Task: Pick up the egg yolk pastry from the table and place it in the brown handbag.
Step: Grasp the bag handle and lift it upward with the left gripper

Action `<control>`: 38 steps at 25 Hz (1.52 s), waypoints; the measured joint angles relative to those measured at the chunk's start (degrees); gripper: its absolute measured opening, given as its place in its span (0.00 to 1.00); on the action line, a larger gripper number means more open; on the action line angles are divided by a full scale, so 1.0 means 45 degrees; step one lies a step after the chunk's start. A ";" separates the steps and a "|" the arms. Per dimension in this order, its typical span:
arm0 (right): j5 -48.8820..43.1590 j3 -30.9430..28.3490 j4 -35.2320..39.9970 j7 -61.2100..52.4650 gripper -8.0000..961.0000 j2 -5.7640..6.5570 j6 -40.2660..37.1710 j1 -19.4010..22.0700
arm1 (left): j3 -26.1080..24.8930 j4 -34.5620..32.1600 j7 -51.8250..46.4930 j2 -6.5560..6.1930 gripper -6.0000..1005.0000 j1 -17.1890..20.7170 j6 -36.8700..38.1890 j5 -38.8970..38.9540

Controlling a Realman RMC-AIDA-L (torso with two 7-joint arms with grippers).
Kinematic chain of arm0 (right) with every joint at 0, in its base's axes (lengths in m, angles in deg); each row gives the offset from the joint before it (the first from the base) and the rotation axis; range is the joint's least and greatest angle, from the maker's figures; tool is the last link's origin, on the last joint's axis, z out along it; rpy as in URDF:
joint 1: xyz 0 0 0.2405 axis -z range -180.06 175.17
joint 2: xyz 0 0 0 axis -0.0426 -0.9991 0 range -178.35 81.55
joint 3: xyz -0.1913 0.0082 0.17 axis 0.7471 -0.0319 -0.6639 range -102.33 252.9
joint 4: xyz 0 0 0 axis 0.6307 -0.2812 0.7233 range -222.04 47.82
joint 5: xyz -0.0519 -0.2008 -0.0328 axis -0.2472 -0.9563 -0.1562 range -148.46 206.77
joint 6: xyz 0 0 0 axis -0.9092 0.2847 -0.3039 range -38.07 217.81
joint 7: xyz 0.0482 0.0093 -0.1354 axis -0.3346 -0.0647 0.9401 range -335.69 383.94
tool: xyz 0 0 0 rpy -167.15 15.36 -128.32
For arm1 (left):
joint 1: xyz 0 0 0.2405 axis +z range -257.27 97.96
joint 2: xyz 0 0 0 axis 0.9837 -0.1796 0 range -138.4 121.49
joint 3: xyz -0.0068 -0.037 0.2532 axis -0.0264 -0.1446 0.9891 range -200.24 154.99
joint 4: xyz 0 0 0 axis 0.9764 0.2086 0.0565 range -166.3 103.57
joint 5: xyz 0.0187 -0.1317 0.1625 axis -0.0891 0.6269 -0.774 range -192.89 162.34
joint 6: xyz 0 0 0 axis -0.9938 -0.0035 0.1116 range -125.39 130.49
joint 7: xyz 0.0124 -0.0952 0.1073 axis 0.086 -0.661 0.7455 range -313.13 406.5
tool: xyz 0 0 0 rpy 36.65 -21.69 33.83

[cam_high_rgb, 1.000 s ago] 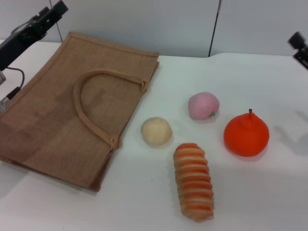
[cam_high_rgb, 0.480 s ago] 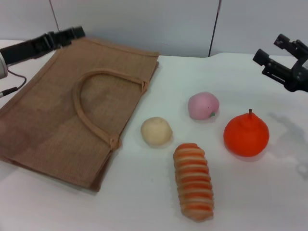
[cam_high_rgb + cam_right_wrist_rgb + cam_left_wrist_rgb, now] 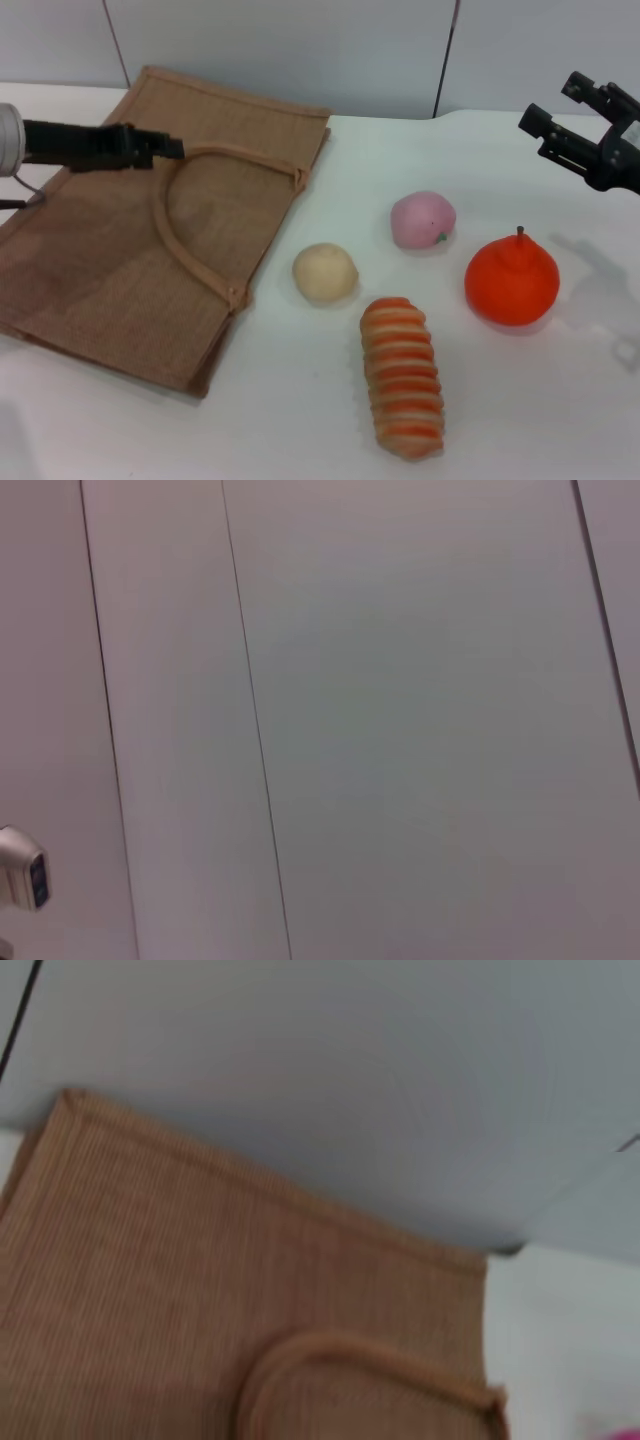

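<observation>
**Surfaces and materials**

The brown handbag is coarse woven burlap, matt and rough, with a stitched edge trim; its loop handle looks like smooth, lighter cord. The egg yolk pastry has a pale, matt, smooth skin. The pink bun is soft-looking and matt. The orange fruit is smooth with a faint sheen. The striped bread roll is ridged and slightly glossy. The table is plain, smooth white. Both pincers, left and right, are matt black, seemingly hard plastic.

place: lab-like test bench | signs: bare white desk, plain grey wall panels, toy foods laid out as props
</observation>
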 joint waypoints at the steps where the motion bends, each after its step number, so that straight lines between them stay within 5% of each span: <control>1: 0.0001 0.0000 0.0002 -0.0001 0.91 0.0001 0.0015 0.0000 | 0.0490 0.0000 -0.0390 -0.0105 0.60 0.0036 -0.0005 -0.0019; 8: 0.0030 -0.0004 0.0004 -0.0008 0.91 0.0001 0.0148 -0.0003 | 0.1272 0.0036 -0.1769 -0.0439 0.60 0.0144 0.0225 -0.0772; 22: 0.0045 -0.0026 -0.0095 -0.0019 0.91 0.0001 0.0471 -0.0138 | 0.1277 0.0333 -0.1600 -0.0074 0.60 -0.0281 0.1857 -0.1732; 38: 0.0062 -0.0080 -0.0095 -0.0018 0.91 0.0001 0.0471 -0.0144 | 0.1290 0.1453 -0.1267 -0.0034 0.60 -0.0623 0.3771 -0.1851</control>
